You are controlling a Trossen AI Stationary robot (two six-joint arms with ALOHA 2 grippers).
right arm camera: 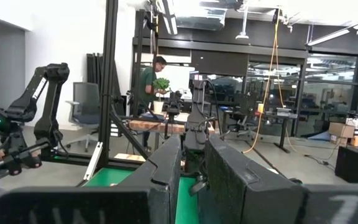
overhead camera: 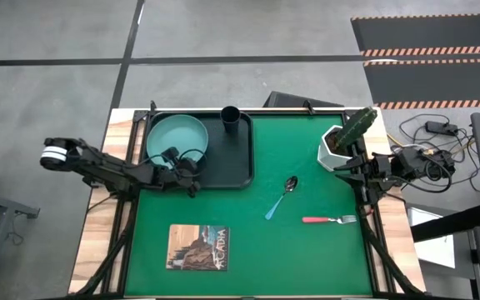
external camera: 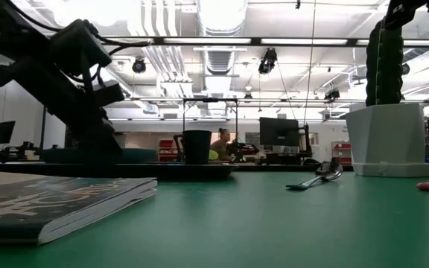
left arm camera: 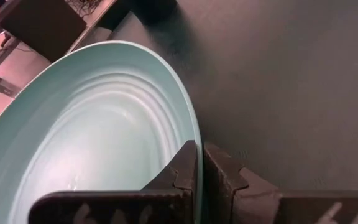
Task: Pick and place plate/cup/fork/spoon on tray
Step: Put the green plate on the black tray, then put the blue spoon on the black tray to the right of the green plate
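High view: the left gripper [overhead camera: 173,162] sits at the near rim of the plate [overhead camera: 176,138], which already lies inside the tray [overhead camera: 238,158].
Left jaws: drawn in narrow, pinching the plate's rim between them; in the left wrist view one finger lies inside the rim and the other outside, with the teal bowl [left arm camera: 98,137] spreading away ahead of the fingers.
Plate: looks seated on the tray floor, though I cannot tell whether its far edge is fully down.
Cup [overhead camera: 230,117]: upright in the tray's far corner, beyond the jaws and to their inner side, apart from the plate.
Spoon [overhead camera: 281,197]: out on the green mat [overhead camera: 307,250], well clear of the left jaws, nearer the right arm.
Fork [overhead camera: 330,220]: on the mat too, just past the spoon, tines toward the right arm.
Right gripper [overhead camera: 358,167]: waits by the white plant pot [overhead camera: 337,148]; from the right wrist view its fingers [right arm camera: 166,165] stand nearly together, gripping nothing.
Step in hand, I'd say: letting go of the plate.
Doing it well: spread the fingers only enough to free the rim, then lift straight up before drawing back, so the inner finger doesn't hook the rim and drag the plate toward the cup.
Book [overhead camera: 197,247]: lies on the mat, out of the way.
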